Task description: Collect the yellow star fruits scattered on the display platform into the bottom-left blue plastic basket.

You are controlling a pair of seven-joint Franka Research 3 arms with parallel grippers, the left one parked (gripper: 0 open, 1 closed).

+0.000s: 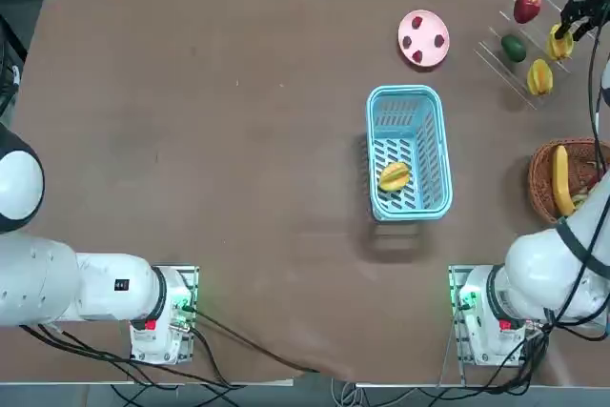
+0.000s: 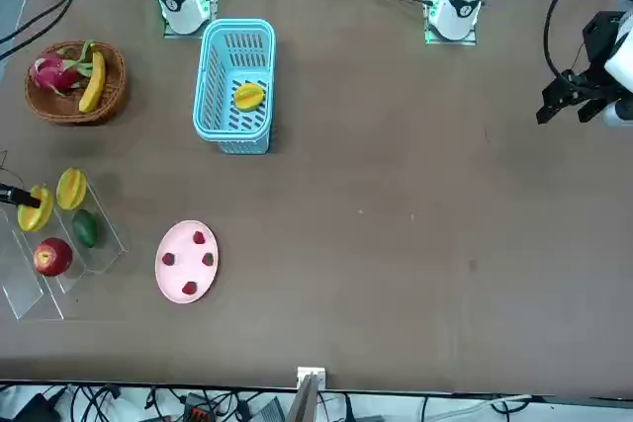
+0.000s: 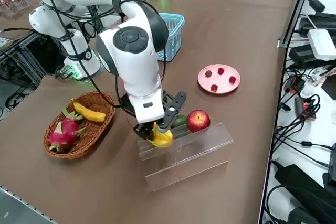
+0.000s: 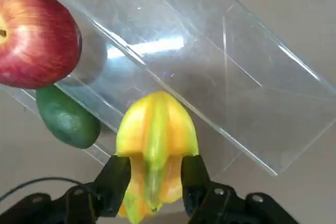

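Note:
My right gripper [image 4: 155, 177] is down at the clear display platform [image 3: 184, 156], at the far right of the table. Its fingers [image 4: 118, 177] press both sides of a yellow star fruit [image 4: 156, 135], which rests on the platform's step. In the top view this held star fruit [image 1: 560, 43] lies under the gripper [image 1: 572, 26]. A second star fruit [image 1: 539, 76] sits just nearer on the platform [image 1: 496, 59]. A third star fruit [image 1: 395, 176] lies inside the blue plastic basket [image 1: 405, 92] at mid-table.
A red apple [image 4: 37, 35] and a green avocado [image 4: 67, 119] sit on the platform close to the held fruit. A pink plate [image 1: 423, 38] with small red berries lies between platform and basket. A wicker basket [image 1: 545, 178] with a banana and dragon fruit stands near my arm's base.

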